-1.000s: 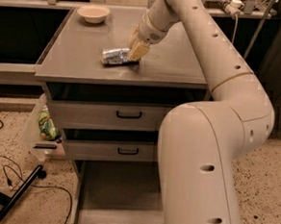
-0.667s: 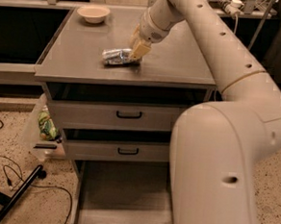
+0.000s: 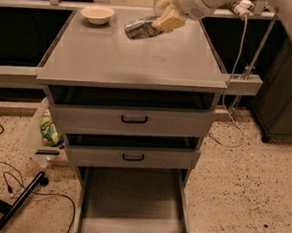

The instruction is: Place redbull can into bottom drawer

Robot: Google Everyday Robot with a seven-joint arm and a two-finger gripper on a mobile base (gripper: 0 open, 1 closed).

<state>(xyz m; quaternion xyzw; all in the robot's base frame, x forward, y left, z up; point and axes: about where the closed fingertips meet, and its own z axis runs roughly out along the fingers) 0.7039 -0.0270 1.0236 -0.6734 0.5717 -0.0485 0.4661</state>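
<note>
The redbull can [image 3: 138,29], silver-blue, lies on its side in my gripper [image 3: 160,22], held in the air above the back of the grey cabinet top [image 3: 134,62]. The gripper's cream fingers [image 3: 168,19] are shut on the can's right end. The arm reaches in from the top right. The bottom drawer [image 3: 132,204] is pulled open at the bottom of the view, with a plain grey interior and nothing in it. It is far below and in front of the gripper.
A cream bowl [image 3: 97,14] sits at the back left of the cabinet top. The two upper drawers [image 3: 133,119] with black handles stand slightly open. A plastic bag [image 3: 45,131], black cables and a black stand leg [image 3: 17,202] lie on the floor at left. A dark cabinet [image 3: 287,98] stands at right.
The can has been lifted off the cabinet top in the gripper. The arm's large foreground section has moved out of the lower right of the view.
</note>
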